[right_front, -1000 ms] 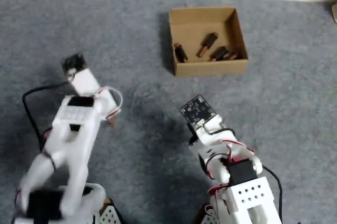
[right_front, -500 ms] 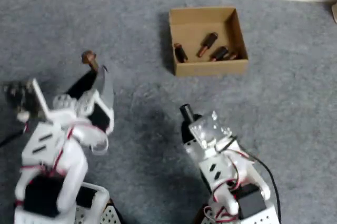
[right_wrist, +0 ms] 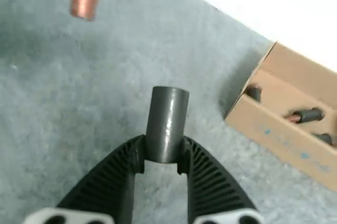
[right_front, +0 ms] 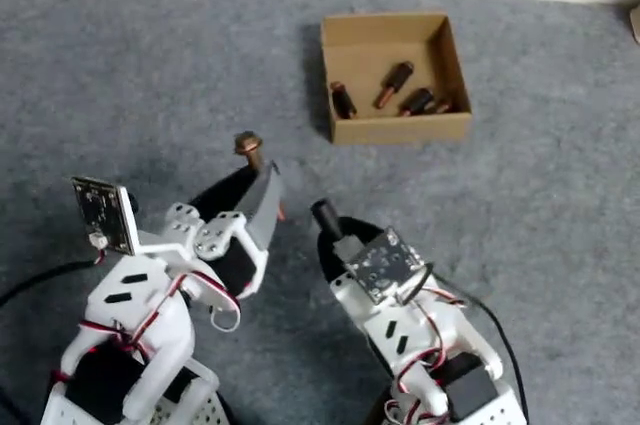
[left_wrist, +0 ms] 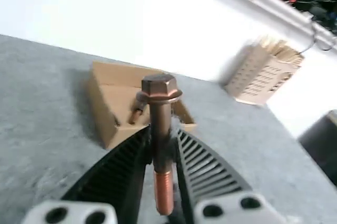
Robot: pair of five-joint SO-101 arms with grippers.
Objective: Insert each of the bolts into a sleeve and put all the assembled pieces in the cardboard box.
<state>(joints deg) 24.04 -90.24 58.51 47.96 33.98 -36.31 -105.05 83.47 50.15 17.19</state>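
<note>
Two parts are held close together, evidently for mating. Left gripper pinches the bolt mid-shank, threads exposed; right gripper clamps the sleeve low, mouth free.

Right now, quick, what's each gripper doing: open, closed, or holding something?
Left gripper: closed, holding a copper bolt.
Right gripper: closed, holding a dark sleeve.
</note>
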